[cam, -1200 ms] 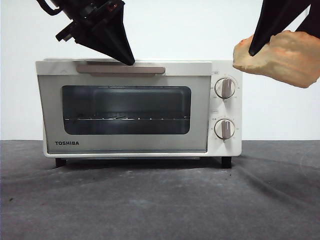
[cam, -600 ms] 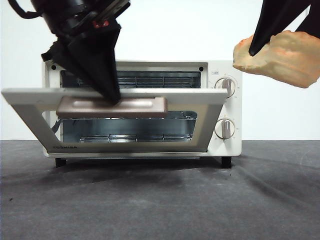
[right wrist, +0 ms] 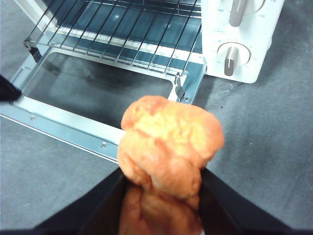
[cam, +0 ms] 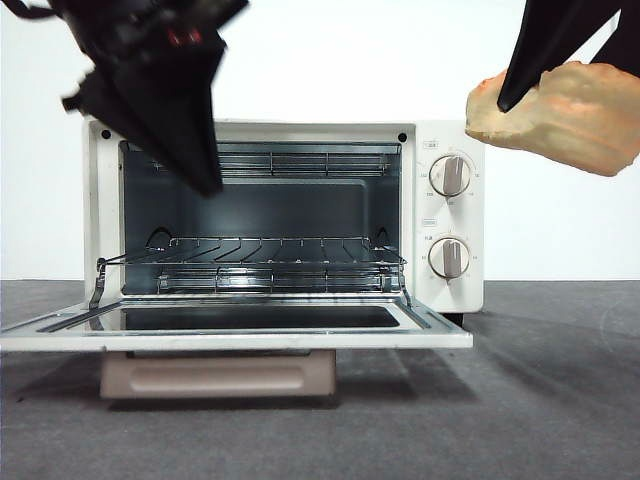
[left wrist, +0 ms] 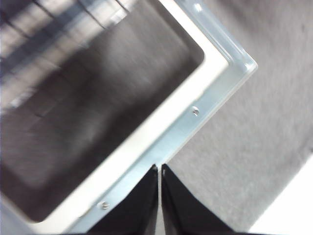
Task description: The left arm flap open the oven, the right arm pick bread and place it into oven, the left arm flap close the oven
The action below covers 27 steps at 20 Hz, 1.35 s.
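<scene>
The right tool (right wrist: 161, 183) grips the lumpy golden bread (right wrist: 168, 142); it should go gently toward 9 o'clock onto the cream-white oven's (cam: 445, 215) wire rack (cam: 260, 262), while the left tool (left wrist: 160, 169), pinched shut and empty, moves clear

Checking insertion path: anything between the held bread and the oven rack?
Right wrist view: only the flapped-down oven door lies between bread and rack; no obstruction.

My left gripper (left wrist: 160, 172) has its two black jaws pressed together, hovering over the metal edge of the oven door (left wrist: 215, 83). Its dark glass window (left wrist: 98, 103) is blurred; grey tabletop (left wrist: 254, 147) lies beside it.
</scene>
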Each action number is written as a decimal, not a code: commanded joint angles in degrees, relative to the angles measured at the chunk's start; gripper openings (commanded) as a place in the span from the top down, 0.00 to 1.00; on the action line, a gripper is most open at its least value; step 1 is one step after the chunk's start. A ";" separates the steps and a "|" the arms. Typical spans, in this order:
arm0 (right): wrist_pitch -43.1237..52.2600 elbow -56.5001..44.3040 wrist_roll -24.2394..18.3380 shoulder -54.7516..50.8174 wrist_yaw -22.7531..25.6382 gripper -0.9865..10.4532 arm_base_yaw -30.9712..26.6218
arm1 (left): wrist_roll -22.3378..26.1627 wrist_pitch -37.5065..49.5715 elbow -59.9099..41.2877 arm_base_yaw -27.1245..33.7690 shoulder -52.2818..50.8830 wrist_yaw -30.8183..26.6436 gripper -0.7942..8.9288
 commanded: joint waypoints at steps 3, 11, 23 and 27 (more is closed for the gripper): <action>3.58 1.07 -0.59 1.73 -2.80 0.74 0.61 | -0.83 0.57 0.22 4.92 -8.74 -0.13 0.90; 15.65 4.02 0.20 16.46 -9.31 0.74 0.63 | -1.64 -3.17 -10.01 12.94 -28.06 -0.13 0.90; 16.94 29.07 0.00 47.36 -6.58 0.74 0.61 | -2.01 -8.09 -16.11 13.77 -42.49 -0.13 0.90; 19.67 32.74 1.49 52.63 -2.56 0.74 0.61 | -2.01 -8.15 -16.11 13.77 -43.10 -0.11 0.90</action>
